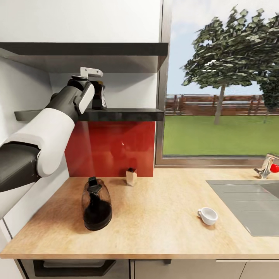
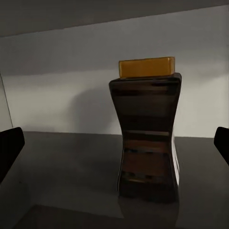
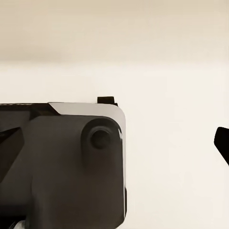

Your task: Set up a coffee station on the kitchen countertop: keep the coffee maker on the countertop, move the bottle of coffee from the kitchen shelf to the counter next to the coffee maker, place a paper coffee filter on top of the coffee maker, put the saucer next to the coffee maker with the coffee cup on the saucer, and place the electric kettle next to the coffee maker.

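Observation:
The bottle of coffee (image 2: 148,138), dark brown with a yellow cap, stands upright on the dark kitchen shelf (image 1: 128,114). My left arm (image 1: 75,99) reaches up to it. The left gripper (image 2: 117,145) is open, and the bottle stands ahead between the fingertips (image 2: 9,148), nearer one side. The electric kettle (image 1: 96,205) stands on the countertop (image 1: 162,232) at front left. The coffee cup (image 1: 208,215) lies on the countertop towards the right. My right gripper (image 3: 116,145) is open, close to a grey and white part of the robot. The coffee maker, saucer and paper coffee filter are out of view.
A small tan box with a dark top (image 1: 131,176) stands by the red backsplash (image 1: 112,149). A steel sink (image 1: 248,205) with a tap (image 1: 266,166) takes the right end. A second shelf (image 1: 85,50) hangs above the bottle. A window (image 1: 221,85) is behind.

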You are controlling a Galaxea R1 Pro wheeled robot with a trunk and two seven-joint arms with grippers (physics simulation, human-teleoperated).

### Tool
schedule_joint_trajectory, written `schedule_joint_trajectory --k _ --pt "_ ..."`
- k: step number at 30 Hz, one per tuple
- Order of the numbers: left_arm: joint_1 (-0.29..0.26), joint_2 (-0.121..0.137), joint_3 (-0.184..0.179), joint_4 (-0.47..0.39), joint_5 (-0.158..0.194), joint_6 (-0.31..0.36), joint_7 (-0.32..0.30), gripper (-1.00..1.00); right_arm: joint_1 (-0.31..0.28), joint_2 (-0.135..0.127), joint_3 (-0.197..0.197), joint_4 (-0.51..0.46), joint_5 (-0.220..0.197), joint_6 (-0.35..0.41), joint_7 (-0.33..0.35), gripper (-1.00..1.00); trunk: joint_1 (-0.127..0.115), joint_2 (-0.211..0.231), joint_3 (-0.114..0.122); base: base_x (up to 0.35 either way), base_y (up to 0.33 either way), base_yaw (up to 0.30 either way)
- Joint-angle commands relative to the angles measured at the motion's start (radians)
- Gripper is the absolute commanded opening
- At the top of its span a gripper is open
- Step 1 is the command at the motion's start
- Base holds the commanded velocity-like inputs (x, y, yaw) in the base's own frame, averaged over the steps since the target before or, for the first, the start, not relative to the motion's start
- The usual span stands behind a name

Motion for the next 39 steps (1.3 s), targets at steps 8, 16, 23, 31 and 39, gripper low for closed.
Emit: schedule_joint_trajectory --k 8,16,23,31,39 --pt "0.0 0.001 -0.006 0.0 0.006 0.005 0.007 1.0 0.0 0.0 -0.008 0.001 0.009 -0.004 -0.002 1.0 0.0 -0.001 0.0 0.031 0.0 0.0" --pt "0.0 0.001 -0.006 0.0 0.007 0.004 0.007 1.0 0.001 0.0 -0.008 0.001 0.009 -0.004 -0.002 1.0 0.0 -0.001 0.0 0.152 0.0 0.0" --pt "0.022 0.001 -0.007 -0.001 0.059 0.0 0.007 1.0 0.001 0.0 -0.008 0.001 0.009 -0.004 -0.002 1.0 0.0 -0.001 0.0 0.016 0.0 0.0" --pt "0.032 0.001 -0.007 -0.001 0.087 -0.002 0.007 1.0 0.009 0.0 -0.009 0.001 0.009 -0.004 -0.003 1.0 0.0 -0.001 0.0 0.074 0.0 0.0" --pt "0.033 0.003 -0.006 -0.002 0.086 -0.003 0.008 1.0 0.009 0.0 -0.009 0.001 0.008 -0.004 -0.004 1.0 0.0 -0.001 0.0 0.093 0.0 0.0"
